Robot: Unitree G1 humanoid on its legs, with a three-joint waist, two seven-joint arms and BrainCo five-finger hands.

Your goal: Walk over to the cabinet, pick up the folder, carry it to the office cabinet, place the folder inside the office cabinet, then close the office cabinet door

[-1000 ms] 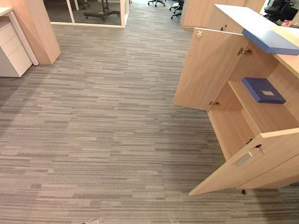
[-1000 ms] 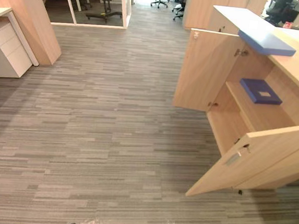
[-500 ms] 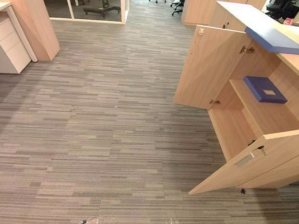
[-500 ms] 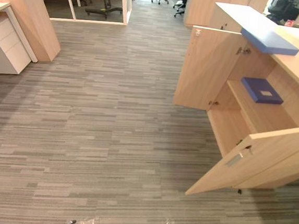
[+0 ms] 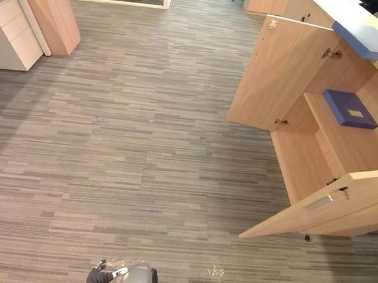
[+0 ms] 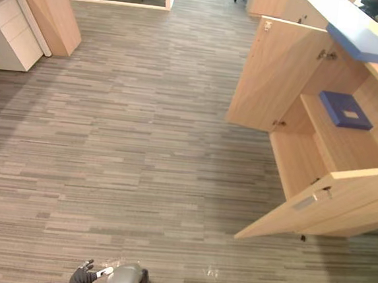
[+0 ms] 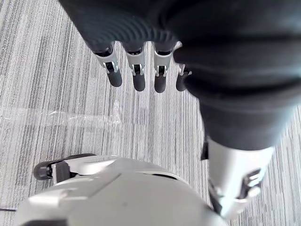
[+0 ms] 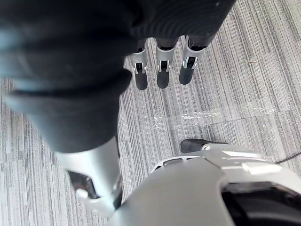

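Dark blue flat folder (image 5: 349, 108) lies on shelf inside light wooden office cabinet (image 5: 303, 161), upper right of frame. Open wooden door (image 5: 322, 206) at lower right, nearer to right hand (image 8: 162, 75). Left hand (image 7: 138, 77) too: fingers straight, empty.

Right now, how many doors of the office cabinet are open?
2: the far door and the near door, both swung wide; others may lie beyond the frame.
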